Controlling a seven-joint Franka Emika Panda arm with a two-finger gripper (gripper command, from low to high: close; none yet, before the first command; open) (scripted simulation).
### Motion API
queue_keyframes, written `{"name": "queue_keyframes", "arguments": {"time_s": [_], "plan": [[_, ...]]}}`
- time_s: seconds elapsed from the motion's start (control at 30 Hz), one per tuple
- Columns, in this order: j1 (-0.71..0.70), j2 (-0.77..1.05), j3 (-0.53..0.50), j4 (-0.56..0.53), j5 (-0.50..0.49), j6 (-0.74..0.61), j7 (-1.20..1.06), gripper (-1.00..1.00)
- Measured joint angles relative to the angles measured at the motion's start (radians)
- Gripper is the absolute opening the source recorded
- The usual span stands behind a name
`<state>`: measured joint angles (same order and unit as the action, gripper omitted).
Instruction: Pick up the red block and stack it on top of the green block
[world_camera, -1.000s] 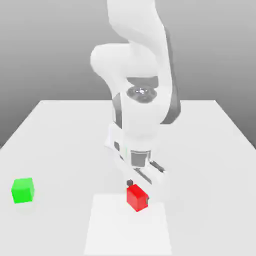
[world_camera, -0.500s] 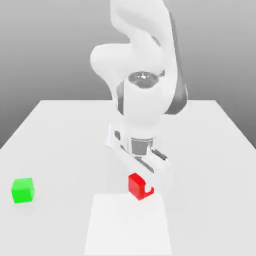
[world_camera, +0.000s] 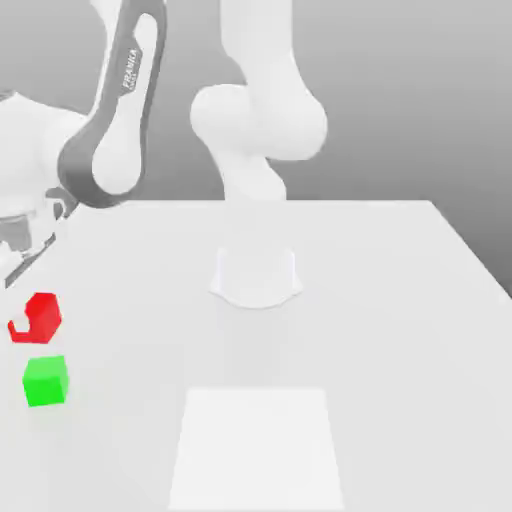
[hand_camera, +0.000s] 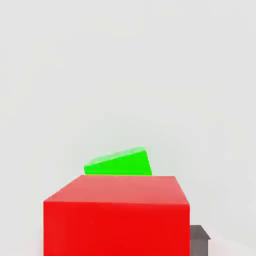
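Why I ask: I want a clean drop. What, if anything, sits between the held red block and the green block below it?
Nothing visible does. The red block hangs in the tool just above the green block, with only open air between them in the exterior view. In the hand view the green block's top is bare.

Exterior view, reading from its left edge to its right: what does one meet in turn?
Gripper holding the red block, with the green block just below it, on the exterior view's far left → arm's round base at centre → pale square patch on the table.
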<state>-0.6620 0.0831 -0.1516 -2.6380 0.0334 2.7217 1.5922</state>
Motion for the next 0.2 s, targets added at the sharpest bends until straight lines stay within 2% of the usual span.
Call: {"name": "queue_keyframes", "arguments": {"time_s": [0.07, 0.1, 0.2], "plan": [[-0.004, 0.069, 0.019, 0.005, 0.027, 0.064, -0.021, -1.0], [-0.007, 0.097, 0.026, 0.006, 0.037, 0.09, -0.028, 1.0], [-0.007, 0.097, 0.026, 0.006, 0.037, 0.09, -0.028, 1.0]]}}
